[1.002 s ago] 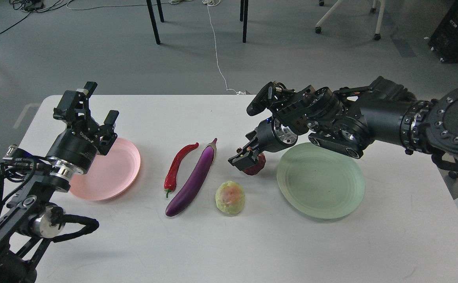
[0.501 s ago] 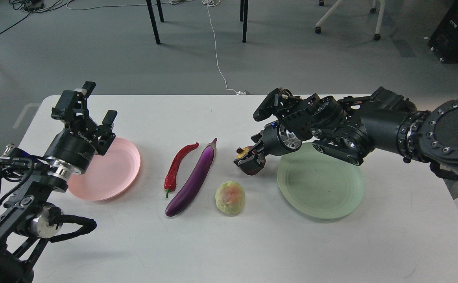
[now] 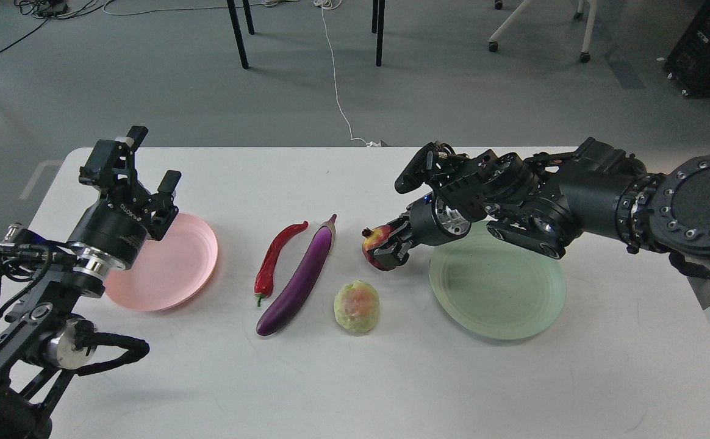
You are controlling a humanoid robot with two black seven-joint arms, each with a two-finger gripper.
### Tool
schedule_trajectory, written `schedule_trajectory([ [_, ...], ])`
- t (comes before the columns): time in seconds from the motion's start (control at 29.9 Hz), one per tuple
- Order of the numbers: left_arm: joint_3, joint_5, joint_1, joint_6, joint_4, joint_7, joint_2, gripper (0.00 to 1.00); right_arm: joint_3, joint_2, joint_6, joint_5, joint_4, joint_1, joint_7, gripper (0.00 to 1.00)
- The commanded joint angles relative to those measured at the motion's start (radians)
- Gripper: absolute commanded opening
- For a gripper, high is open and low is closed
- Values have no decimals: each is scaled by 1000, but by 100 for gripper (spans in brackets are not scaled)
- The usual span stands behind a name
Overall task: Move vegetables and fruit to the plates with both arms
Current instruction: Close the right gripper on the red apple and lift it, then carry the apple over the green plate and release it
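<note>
- Dark red pomegranate is pinched in the right gripper, near the table's middle, just left of the mint green plate (can't tell if it's touching the tabletop).
- Left gripper has its fingers spread with nothing between them, up over the far rim of the pink plate near the left edge.
- Purple eggplant and red chili lie side by side mid-table, close together.
- Bumpy yellow-green fruit sits just right of the eggplant, toward the near edge.
</note>
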Motion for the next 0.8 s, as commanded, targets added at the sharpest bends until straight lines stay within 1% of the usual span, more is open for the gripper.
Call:
schedule_trajectory([
  [0.0, -4, 0, -1, 0, -1, 1, 0, 98, 27, -104, 3, 0, 90, 83, 0, 42],
  [0.1, -6, 0, 0, 0, -7, 1, 0, 98, 21, -230, 6, -13, 196, 143, 0, 42],
  [0.2, -4, 0, 0, 0, -7, 1, 0, 98, 13, -365, 9, -52, 288, 160, 0, 42],
  [0.3, -4, 0, 0, 0, -8, 1, -1, 98, 6, -464, 9, -115, 316, 146, 0, 43],
  [0.37, -4, 0, 0, 0, -8, 1, -3, 98, -2, -500, 9, -122, 316, 120, 0, 43],
  [0.47, -4, 0, 0, 0, -8, 1, -4, 98, -1, -517, 8, -122, 312, 66, 0, 43],
  [0.63, -4, 0, 2, -1, -14, 1, -4, 98, 7, -502, 2, -120, 267, 7, 0, 45],
  [0.67, -6, 0, 2, 0, -14, 1, -4, 98, 6, -494, 1, -120, 258, -1, 0, 47],
  [0.77, -6, 0, 0, 0, -14, -1, -3, 98, 6, -462, -3, -119, 215, -33, 0, 56],
])
